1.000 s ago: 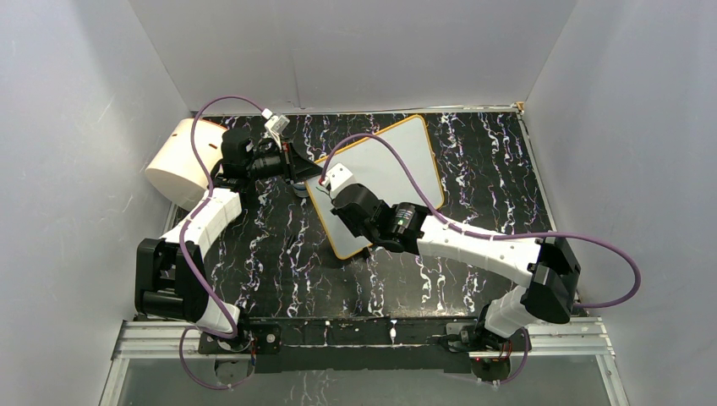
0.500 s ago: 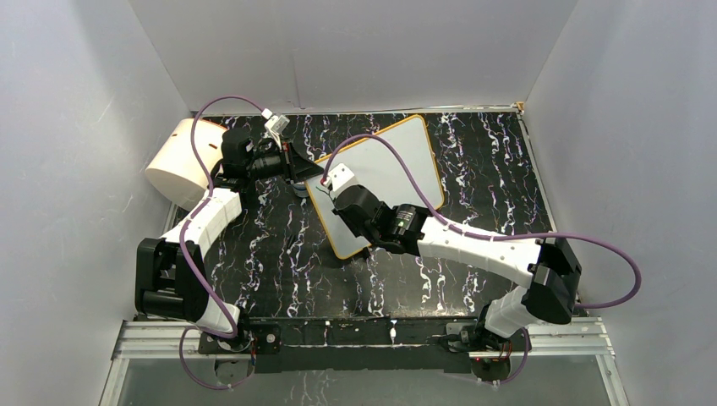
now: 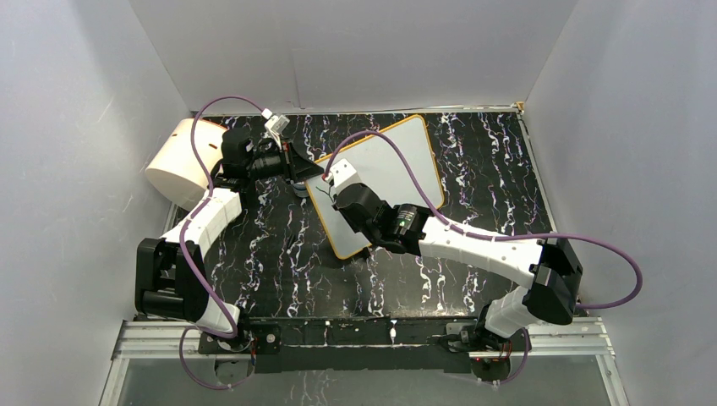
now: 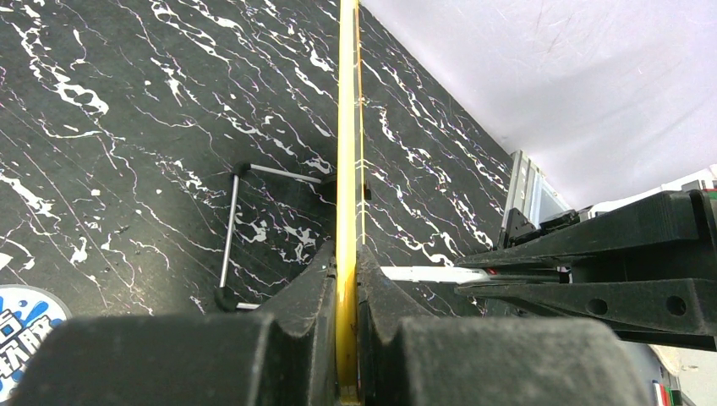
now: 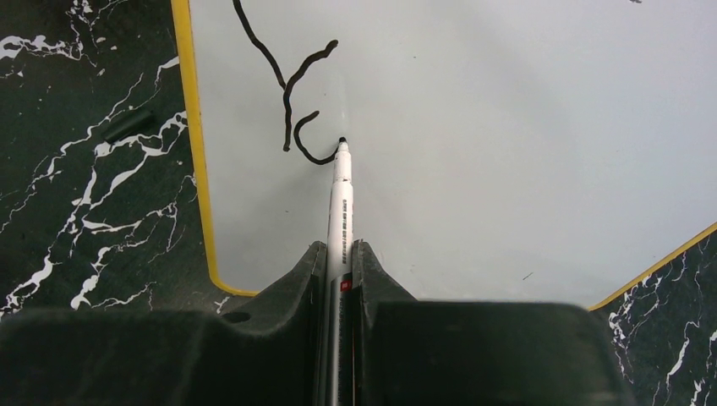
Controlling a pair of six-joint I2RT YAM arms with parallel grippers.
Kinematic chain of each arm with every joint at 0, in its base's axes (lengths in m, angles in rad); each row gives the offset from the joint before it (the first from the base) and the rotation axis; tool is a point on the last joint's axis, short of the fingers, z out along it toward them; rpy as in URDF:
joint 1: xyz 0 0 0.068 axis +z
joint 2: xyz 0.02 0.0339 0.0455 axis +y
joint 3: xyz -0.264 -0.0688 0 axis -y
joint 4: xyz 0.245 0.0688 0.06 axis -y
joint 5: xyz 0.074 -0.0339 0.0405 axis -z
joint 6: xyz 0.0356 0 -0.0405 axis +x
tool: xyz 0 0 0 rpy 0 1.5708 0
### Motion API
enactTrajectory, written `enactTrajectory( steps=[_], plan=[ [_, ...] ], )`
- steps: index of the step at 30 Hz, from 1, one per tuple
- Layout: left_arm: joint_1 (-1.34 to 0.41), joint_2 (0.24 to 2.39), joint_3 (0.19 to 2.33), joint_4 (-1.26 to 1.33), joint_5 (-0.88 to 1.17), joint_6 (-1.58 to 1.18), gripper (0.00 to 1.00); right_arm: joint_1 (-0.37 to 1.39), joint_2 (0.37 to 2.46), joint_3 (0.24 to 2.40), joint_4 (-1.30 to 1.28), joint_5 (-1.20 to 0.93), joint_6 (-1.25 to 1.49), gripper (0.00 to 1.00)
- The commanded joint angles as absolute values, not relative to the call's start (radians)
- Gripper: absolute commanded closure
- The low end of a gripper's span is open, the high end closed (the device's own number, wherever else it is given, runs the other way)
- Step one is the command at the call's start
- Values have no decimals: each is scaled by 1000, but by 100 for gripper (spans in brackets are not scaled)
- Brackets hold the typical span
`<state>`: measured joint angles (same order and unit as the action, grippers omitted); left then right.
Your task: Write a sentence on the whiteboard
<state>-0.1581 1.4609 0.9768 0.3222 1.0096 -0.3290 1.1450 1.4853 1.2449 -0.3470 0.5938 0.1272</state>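
The whiteboard [image 3: 391, 161], white with an orange-yellow rim, stands tilted on the black marbled table. My left gripper [image 3: 304, 174] is shut on its far-left rim, which the left wrist view shows as a yellow edge [image 4: 347, 169] between the jaws [image 4: 347, 258]. My right gripper [image 5: 340, 254] is shut on a white marker [image 5: 342, 203], its black tip touching the board. The sentence [image 5: 289, 80] is only a "Y"-like stroke and a short curve at the tip, near the board's left edge. My right gripper [image 3: 331, 188] hovers over that corner.
A big cream cylinder [image 3: 177, 163] lies at the far left behind my left arm. The board's wire stand [image 4: 228, 228] rests on the table behind it. A small dark stick-shaped piece [image 5: 128, 125] lies on the table left of the board.
My right gripper has shifted slightly toward the far side with the marker on the board. My left arm has not moved.
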Motion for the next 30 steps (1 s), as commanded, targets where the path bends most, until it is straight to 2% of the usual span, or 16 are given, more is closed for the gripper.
enactTrajectory(
  steps=[1, 30],
  plan=[
    [-185, 1476, 949, 265, 1057, -291, 100, 1131, 1463, 1236, -246, 624, 120, 100],
    [-184, 1476, 949, 264, 1054, -292, 100, 1131, 1460, 1246, -223, 555, 109, 100]
  ],
)
